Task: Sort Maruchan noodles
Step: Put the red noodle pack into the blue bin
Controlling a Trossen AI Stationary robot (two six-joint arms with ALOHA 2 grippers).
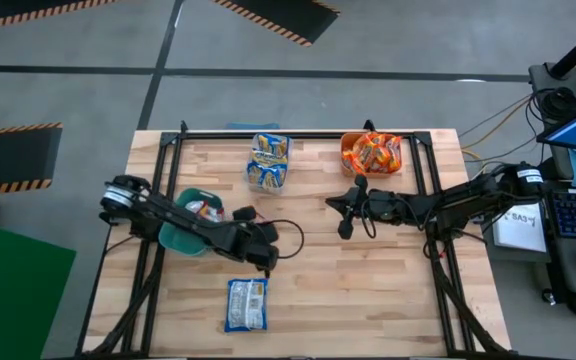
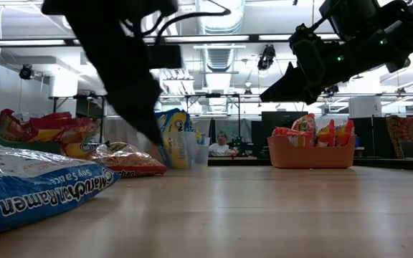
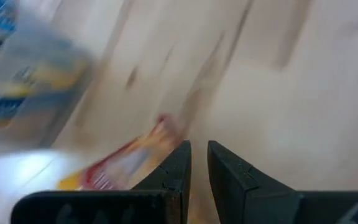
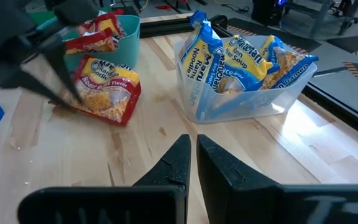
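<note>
We've got our left gripper low over the table's middle, fingers nearly together and holding the red-and-white packet beside the teal bin, which already holds its red-and-white mates. A blue packet lies alone at the near edge, unsorted. Far side: the clear bin holds blue-and-yellow packets, the orange bin the orange-red ones. Our right gripper hovers mid-table, fingers narrowly parted and empty, well clear of the left arm's path.
</note>
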